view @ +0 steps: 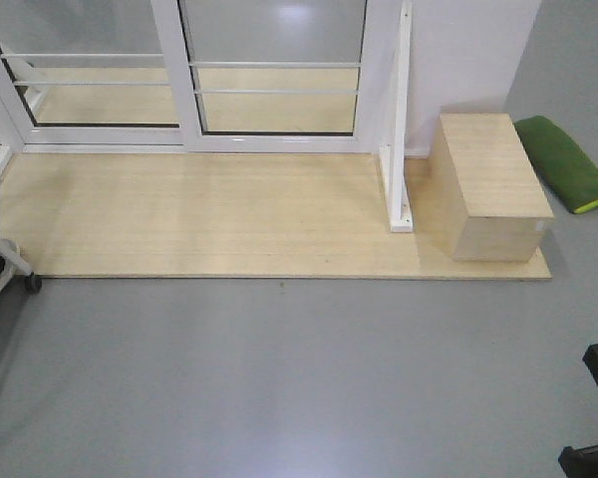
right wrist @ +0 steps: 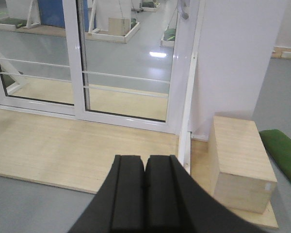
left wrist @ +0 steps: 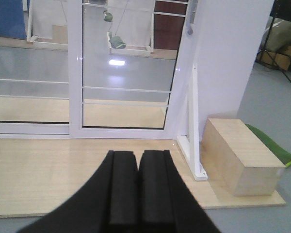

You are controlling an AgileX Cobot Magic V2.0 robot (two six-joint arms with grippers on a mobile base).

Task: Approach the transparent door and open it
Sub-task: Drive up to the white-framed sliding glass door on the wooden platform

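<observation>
- The grey floor (view: 279, 378) is the big open stretch in front of the transparent door (view: 277, 60). I'd judge the approach is the step in hand: the base sits well back from the door, with nothing in its straight path.
- The wooden platform (view: 199, 214) runs along the foot of the door. Its front edge is a lip, so a slow, square drive up to it looks wise.
- The door stands shut, its right edge against the white wall (left wrist: 223, 58). To its left is a matching panel without a handle (view: 90, 60), so I'd expect the door to slide that way.
- A wooden box (view: 488, 184) sits right of the door and narrows the room there. Lining up slightly left of the door's right edge should keep clear of it.
- A white brace (view: 399, 149) juts out from the door's right frame and is the likeliest snag for a reaching arm.
- A green cushion (view: 563, 159) lies further right of the door, beyond the box and out of the way.
- The left gripper (left wrist: 137, 158) and right gripper (right wrist: 145, 162) point at the door with pads pressed together and nothing between them. Either must spread before taking hold.
- The curved grey handle (left wrist: 190, 22) sits high on the door's right edge, only partly in view.
- A chair caster (view: 30, 284) stands far left of the door, at the platform's lip.
</observation>
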